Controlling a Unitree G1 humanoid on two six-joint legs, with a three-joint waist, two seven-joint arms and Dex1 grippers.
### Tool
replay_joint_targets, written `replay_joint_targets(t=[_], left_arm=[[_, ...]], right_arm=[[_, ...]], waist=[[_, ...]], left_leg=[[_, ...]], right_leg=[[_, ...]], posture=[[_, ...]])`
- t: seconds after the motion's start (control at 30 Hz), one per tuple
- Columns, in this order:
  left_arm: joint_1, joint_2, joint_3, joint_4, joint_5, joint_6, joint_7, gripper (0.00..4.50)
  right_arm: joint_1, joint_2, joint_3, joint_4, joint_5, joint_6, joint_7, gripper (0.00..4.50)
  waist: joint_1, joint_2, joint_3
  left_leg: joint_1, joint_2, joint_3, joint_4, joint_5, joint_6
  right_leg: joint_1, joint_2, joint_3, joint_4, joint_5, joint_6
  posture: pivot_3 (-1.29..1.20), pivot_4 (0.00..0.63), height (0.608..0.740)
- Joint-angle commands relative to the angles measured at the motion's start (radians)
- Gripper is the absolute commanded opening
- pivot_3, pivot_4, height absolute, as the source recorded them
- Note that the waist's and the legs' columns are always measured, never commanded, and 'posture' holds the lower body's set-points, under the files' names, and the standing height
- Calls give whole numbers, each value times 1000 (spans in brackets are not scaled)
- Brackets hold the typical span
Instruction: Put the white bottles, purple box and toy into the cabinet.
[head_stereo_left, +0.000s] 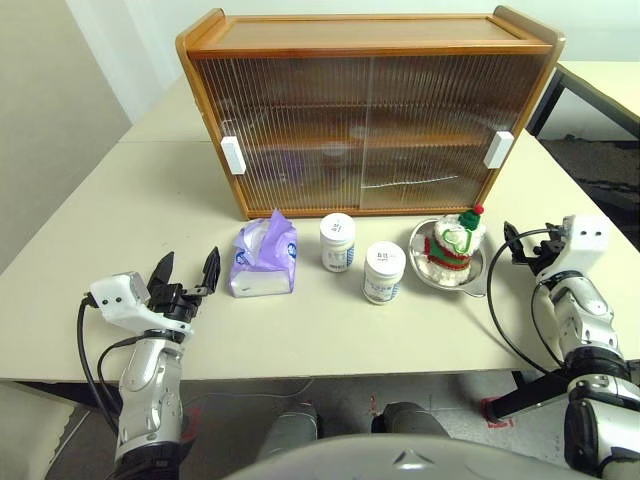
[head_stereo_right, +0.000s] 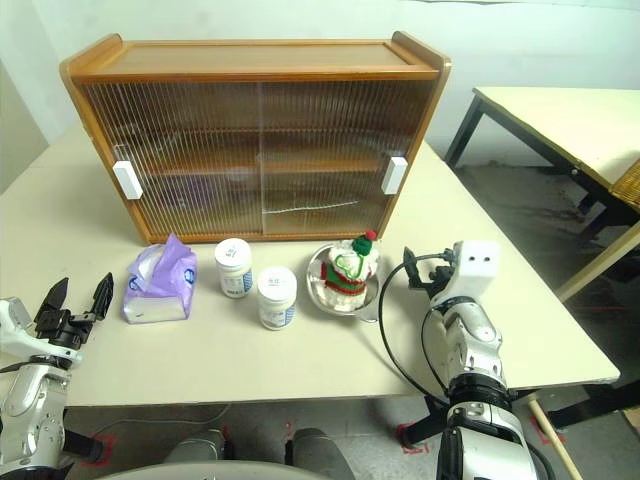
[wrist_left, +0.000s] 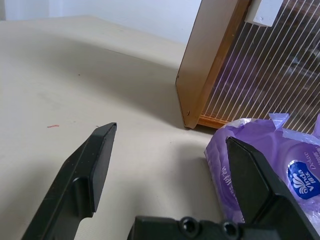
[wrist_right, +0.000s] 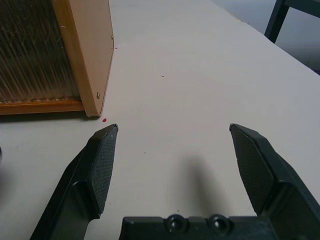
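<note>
Both two-fingered black grippers, left (head_stereo_left: 186, 270) at eight o'clock and right (wrist_right: 175, 165) at three, gape wide and empty, and the brown wooden cabinet's (head_stereo_left: 370, 35) ribbed translucent sliding doors (head_stereo_left: 365, 130) look shut.

Purple box (wrist_left: 280, 165): blue oval logo reads "Vinda", with smaller white print along its side too small to read. White bottles (head_stereo_left: 337, 242): blue label print illegible.

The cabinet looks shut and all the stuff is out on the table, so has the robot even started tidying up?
Nothing looks done yet. The cabinet has both sliding doors closed. In front of it on the table stand the purple box, two white bottles and the toy, which sits in a metal bowl. The left gripper and right gripper are open and empty. Everything remains to do.
</note>
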Motion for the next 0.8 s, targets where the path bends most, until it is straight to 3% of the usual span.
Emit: replay_joint_targets(t=[0.03, 0.2, 0.43, 0.53, 0.63, 0.8], left_arm=[[-13, 2, -3, 31, 6, -13, -6, 4500], [-28, 17, 5, 62, -1, -19, -28, 4500], [-35, 93, 64, 78, -35, -7, -60, 4500], [-53, 128, 78, 57, -55, 21, -70, 4500], [-99, 172, 91, 16, -97, 79, -79, 4500], [-156, 207, 99, -28, -141, 158, -71, 4500]], right_arm=[[-16, -8, -3, 19, 2, -10, 5, 4480], [-38, -51, -29, -33, 31, -15, 21, 4480], [-152, -141, -42, -122, 128, 75, 179, 4480], [-204, -176, -31, -188, 210, 223, 302, 4480], [-180, -230, 39, -417, 363, 511, 515, 4480], [-153, -267, 85, -634, 459, 738, 605, 4480]], waist=[[0, 0, 0], [-1, 0, 0], [-9, 1, 0], [-9, 1, 0], [-6, 0, 0], [-2, -2, 0]], left_leg=[[0, 0, 0, 0, 0, 0], [0, 0, 0, 0, 0, 0], [0, 1, 2, 0, 0, 0], [0, 1, 2, 0, 2, 3], [0, 1, 2, 0, 4, 6], [0, 0, 6, 4, 2, 2]], right_leg=[[0, 0, 0, 0, 0, 0], [0, 0, 0, 0, 0, 0], [0, 1, 0, 0, 0, -2], [0, 2, 1, 0, 0, -2], [-1, 3, 1, 0, -1, -3], [4, 16, 0, -3, -2, -7]], posture=[[-52, 0, 740], [-67, 0, 740], [-69, 0, 740], [-69, 0, 740], [-65, 0, 740], [-57, 0, 740]])
